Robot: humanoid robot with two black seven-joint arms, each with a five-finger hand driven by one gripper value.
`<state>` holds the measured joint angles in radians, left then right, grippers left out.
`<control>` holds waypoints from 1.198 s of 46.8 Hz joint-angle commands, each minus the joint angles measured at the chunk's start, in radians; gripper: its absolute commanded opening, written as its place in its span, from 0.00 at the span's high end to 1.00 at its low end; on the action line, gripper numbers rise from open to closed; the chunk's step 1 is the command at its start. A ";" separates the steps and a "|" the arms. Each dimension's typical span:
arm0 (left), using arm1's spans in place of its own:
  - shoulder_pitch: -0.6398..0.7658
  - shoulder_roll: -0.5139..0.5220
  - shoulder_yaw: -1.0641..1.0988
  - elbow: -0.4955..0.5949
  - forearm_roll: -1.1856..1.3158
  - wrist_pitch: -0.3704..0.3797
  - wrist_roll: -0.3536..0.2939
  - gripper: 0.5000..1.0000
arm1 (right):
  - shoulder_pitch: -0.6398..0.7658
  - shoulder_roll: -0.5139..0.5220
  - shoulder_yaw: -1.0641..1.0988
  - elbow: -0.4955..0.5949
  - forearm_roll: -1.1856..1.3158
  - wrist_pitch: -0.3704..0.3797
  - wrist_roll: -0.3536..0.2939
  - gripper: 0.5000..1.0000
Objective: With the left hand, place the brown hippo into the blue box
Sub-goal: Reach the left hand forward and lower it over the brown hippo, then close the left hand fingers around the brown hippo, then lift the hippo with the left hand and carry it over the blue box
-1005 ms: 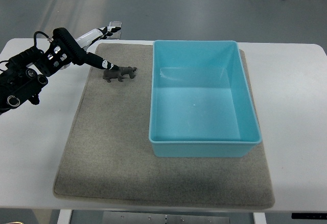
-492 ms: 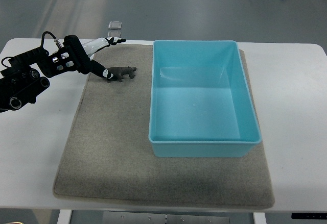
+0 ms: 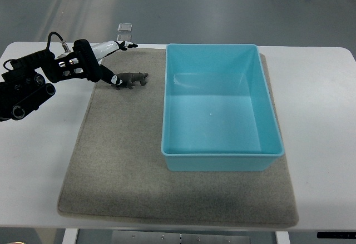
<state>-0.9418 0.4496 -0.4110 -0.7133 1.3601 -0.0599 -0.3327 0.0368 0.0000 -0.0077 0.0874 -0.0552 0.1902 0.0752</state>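
Seeing my left hand over the far-left corner of the grey mat, arm coming in from the left edge of the white table. Fingers are spread and holding nothing: one white finger points off toward the mat's far edge, a lower black-tipped fingertip sits right at the rear end of the brown hippo. I can't tell from this steep angle if that tip is actually touching the toy or just beside it. No grasp either way. Hippo is standing on the mat near its far-left corner, lengthwise along the far edge, head end toward the blue box, small gap of bare mat between the two. Box sits on the right half of the mat, its far wall roughly level with the mat's far edge, open top, and I see nothing lying on its floor. Mat covers most of the table, with bare white table left on both sides. Small clear object lies just past the table's far edge, behind the hand, too small to identify. Right arm isn't in frame.
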 commanded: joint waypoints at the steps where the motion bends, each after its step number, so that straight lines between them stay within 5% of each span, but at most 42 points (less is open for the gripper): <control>1: 0.000 0.000 0.000 0.000 0.004 0.000 0.014 0.23 | 0.000 0.000 0.000 0.000 0.000 0.000 0.000 0.13; 19: 0.005 0.000 0.040 -0.028 0.004 0.003 0.014 0.30 | 0.000 0.000 0.000 0.000 0.000 0.000 0.000 0.13; 28: 0.003 0.000 0.040 -0.028 0.007 0.003 0.015 0.51 | 0.000 0.000 0.000 0.000 0.000 0.000 0.000 0.13; 51: 0.006 -0.003 0.040 -0.029 0.008 0.002 0.015 0.83 | 0.000 0.000 0.000 0.000 0.000 0.000 0.000 0.13; 56: 0.003 -0.003 0.040 -0.031 0.008 0.000 0.015 0.98 | 0.000 0.000 0.000 0.000 0.000 0.000 0.000 0.13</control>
<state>-0.9374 0.4464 -0.3712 -0.7435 1.3683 -0.0575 -0.3175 0.0368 0.0000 -0.0076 0.0874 -0.0552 0.1902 0.0752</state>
